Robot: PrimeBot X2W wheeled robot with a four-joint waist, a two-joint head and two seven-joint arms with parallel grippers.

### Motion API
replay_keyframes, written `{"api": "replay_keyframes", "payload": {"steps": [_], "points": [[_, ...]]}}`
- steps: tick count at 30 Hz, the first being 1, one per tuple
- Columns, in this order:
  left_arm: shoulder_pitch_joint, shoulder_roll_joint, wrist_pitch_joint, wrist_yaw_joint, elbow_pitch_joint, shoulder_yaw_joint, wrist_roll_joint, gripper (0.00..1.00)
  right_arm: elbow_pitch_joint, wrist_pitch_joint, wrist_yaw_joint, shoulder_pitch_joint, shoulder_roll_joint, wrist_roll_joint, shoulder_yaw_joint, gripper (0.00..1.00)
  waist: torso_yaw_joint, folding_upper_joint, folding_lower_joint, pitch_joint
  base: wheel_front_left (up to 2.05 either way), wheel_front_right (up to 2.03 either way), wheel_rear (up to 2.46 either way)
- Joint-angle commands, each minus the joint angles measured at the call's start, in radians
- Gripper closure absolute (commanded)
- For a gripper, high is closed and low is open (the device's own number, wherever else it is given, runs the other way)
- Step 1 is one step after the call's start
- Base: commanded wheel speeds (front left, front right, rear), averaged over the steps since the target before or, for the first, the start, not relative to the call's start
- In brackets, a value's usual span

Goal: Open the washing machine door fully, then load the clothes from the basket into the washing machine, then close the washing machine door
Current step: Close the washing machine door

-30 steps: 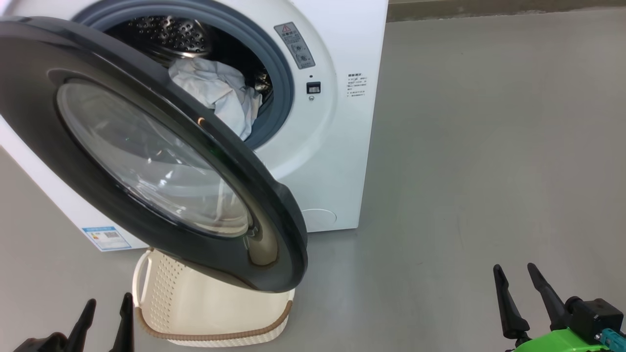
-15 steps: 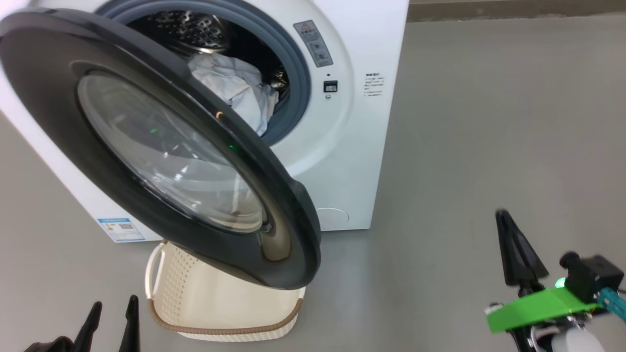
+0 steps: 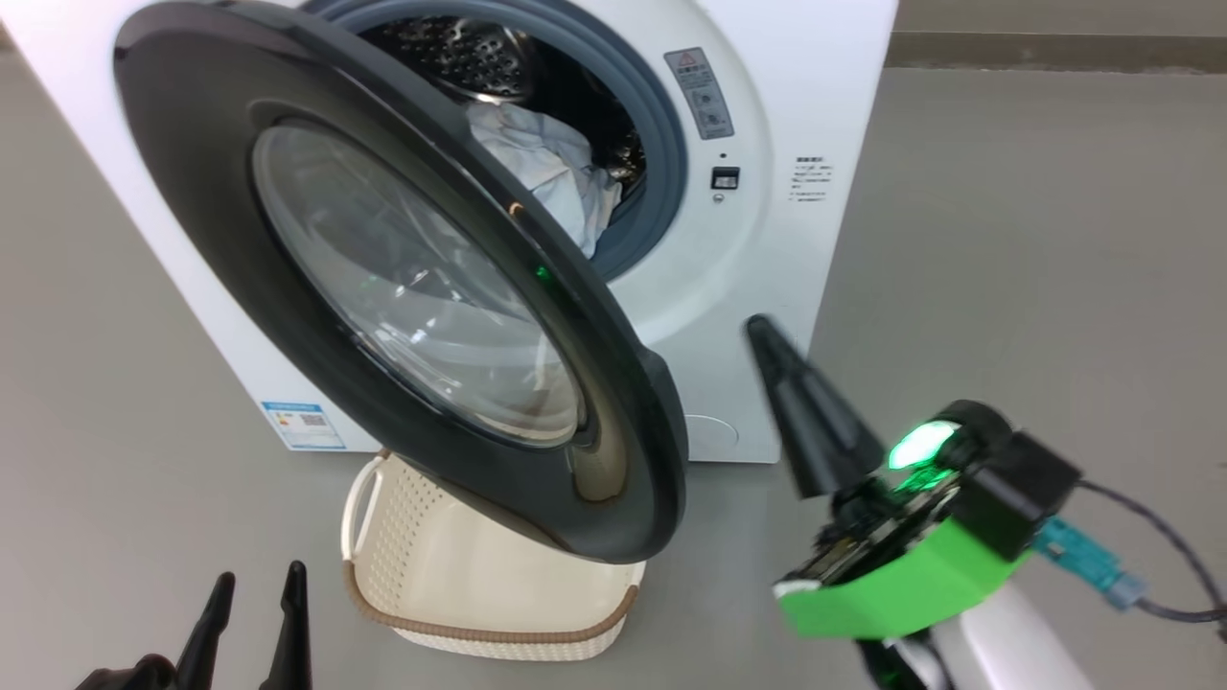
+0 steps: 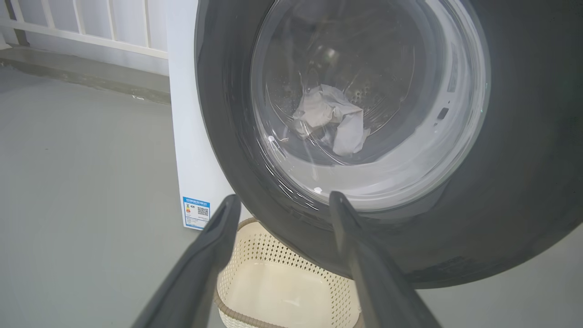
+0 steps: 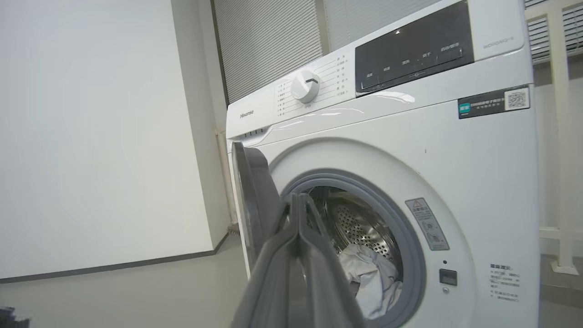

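Observation:
The white washing machine (image 3: 767, 240) stands with its door (image 3: 240, 287) swung out on its left hinge, the black ring and glass bowl hanging over the basket (image 3: 383, 517). White clothes (image 3: 551, 172) lie in the steel drum. The basket's inside (image 4: 273, 287) looks empty where it shows. My left gripper (image 3: 261, 575) is open low at the left, short of the basket, its fingers (image 4: 214, 241) framing the door's lower rim. My right gripper (image 3: 759, 328) is shut on nothing, raised right of the door's free edge, pointing at the drum opening (image 5: 296, 196).
Grey floor (image 3: 1035, 240) spreads to the right of the machine. A blue label (image 3: 302, 425) marks its lower left corner. The control panel and dial (image 5: 305, 86) sit on top. A white wall (image 5: 91, 127) stands left of the machine, a white railing (image 4: 91, 27) behind.
The camera has shifted, so the whole scene slid right. My right gripper shut its fingers and rose up and inward toward the machine's front. The left gripper stayed open and moved slightly.

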Motion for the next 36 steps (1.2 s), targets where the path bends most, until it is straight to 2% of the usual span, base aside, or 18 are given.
{"api": "replay_keyframes", "payload": {"steps": [1,8,21,27,36], "points": [[-0.022,0.010,-0.014,-0.003,-0.033,0.034,0.011,0.00,-0.035,-0.005,0.002,-0.040,0.015,0.006,0.049,1.00,0.014,-0.0001,0.0000,0.002,0.00,0.00,0.00],[-0.023,0.004,-0.014,-0.003,-0.047,0.034,0.011,0.00,-0.018,-0.005,0.002,-0.031,0.020,0.019,0.164,1.00,0.027,-0.0001,0.0000,0.009,0.00,0.00,0.00],[-0.060,-0.002,-0.014,-0.003,-0.039,0.019,-0.003,0.00,0.193,-0.005,0.002,-0.017,0.007,0.070,0.284,1.00,0.054,-0.0001,0.0000,0.048,0.00,0.00,0.00],[-0.075,-0.012,-0.014,-0.003,-0.033,0.020,-0.010,0.00,0.292,-0.005,0.002,-0.030,0.011,0.085,0.277,1.00,0.073,-0.0001,0.0000,0.071,0.00,0.00,0.00],[-0.101,-0.017,-0.014,-0.003,-0.031,0.015,-0.015,0.00,0.373,-0.005,0.002,-0.069,0.021,0.086,0.190,1.00,0.088,-0.0001,0.0000,0.117,0.00,0.00,0.00]]}}
